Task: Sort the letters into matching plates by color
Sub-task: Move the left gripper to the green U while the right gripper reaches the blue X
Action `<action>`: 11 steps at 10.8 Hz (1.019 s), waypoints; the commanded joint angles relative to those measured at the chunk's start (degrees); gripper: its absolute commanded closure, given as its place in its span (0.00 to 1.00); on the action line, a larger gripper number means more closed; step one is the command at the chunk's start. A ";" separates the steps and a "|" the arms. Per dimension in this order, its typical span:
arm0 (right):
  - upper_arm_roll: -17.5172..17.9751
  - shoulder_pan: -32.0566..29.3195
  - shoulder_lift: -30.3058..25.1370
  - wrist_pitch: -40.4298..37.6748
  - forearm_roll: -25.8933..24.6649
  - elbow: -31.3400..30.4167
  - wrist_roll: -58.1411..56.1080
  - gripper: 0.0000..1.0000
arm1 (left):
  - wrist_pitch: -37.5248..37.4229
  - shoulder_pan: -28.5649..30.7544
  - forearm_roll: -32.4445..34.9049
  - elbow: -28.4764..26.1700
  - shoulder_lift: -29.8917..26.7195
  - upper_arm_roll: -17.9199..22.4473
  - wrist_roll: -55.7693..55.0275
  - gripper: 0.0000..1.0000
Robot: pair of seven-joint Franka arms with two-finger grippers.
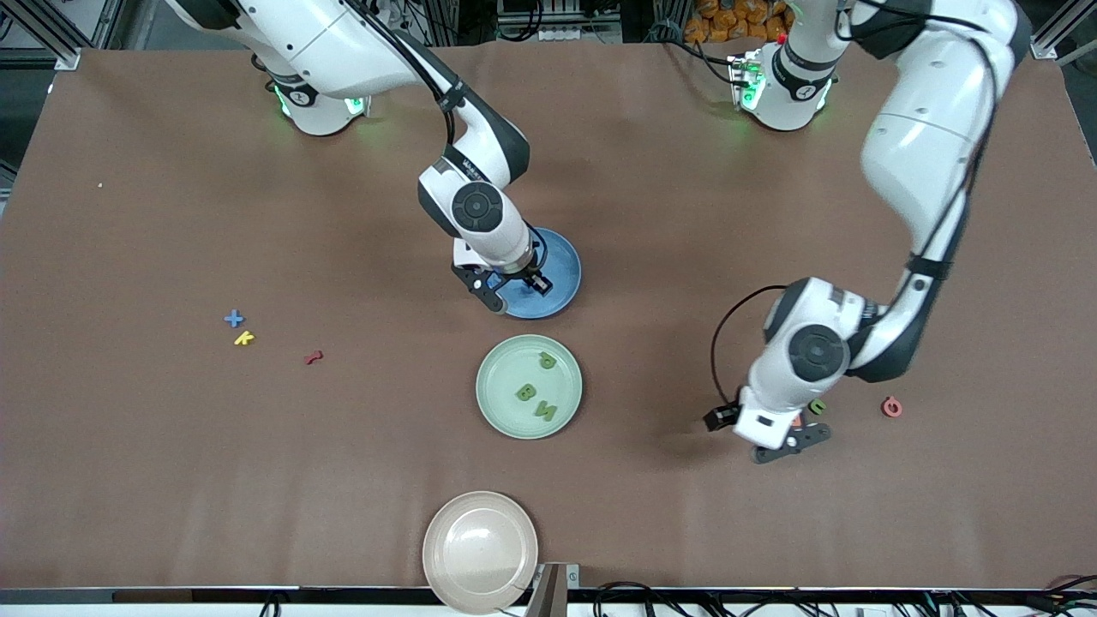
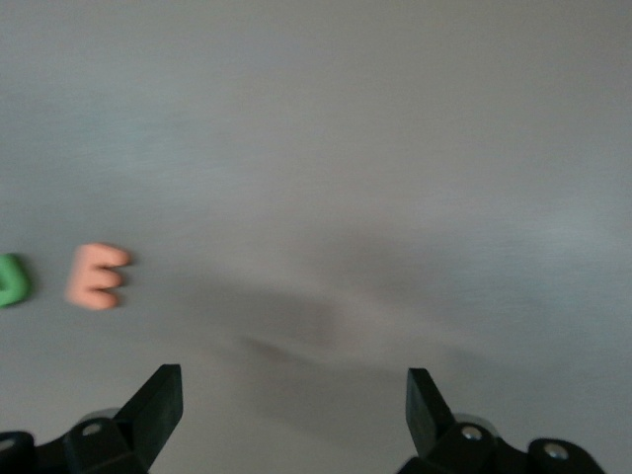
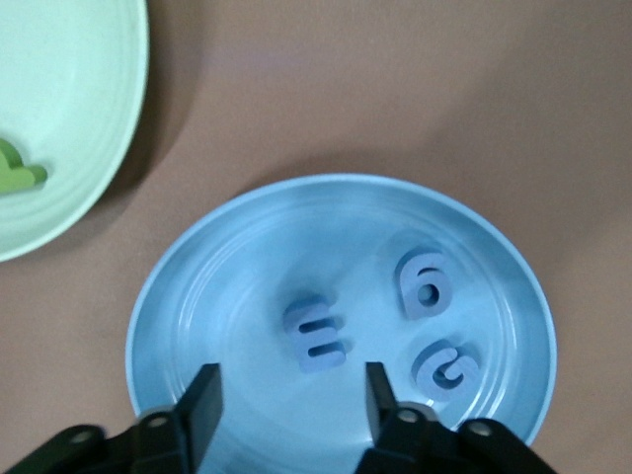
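Observation:
My right gripper hangs open over the blue plate, nothing between its fingers. Three blue letters lie in that plate: an E just off the fingertips, a 6 and a G. The pale green plate, nearer the front camera, holds three green letters. A blue plus lies toward the right arm's end. My left gripper is open, low over bare table beside a green letter.
A pink piece lies next to that green letter, and a red ring-shaped piece a little farther toward the left arm's end. A yellow piece and a red piece lie near the plus. A beige plate sits at the front edge.

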 commanded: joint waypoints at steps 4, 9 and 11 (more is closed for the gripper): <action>-1.16 -6.04 -6.06 -7.19 -0.85 -1.79 -10.44 0.00 | -9.37 7.46 -0.16 -1.40 -3.03 -3.70 -14.34 0.00; -8.01 -14.48 -13.71 -18.40 -0.85 -6.61 -38.97 0.00 | -5.71 10.98 4.92 -6.56 -3.81 -3.43 -22.79 0.00; -11.61 -16.78 -15.91 -18.31 -0.85 -9.69 -50.87 0.00 | 5.51 13.88 6.08 -16.12 -7.40 -3.34 -24.65 0.00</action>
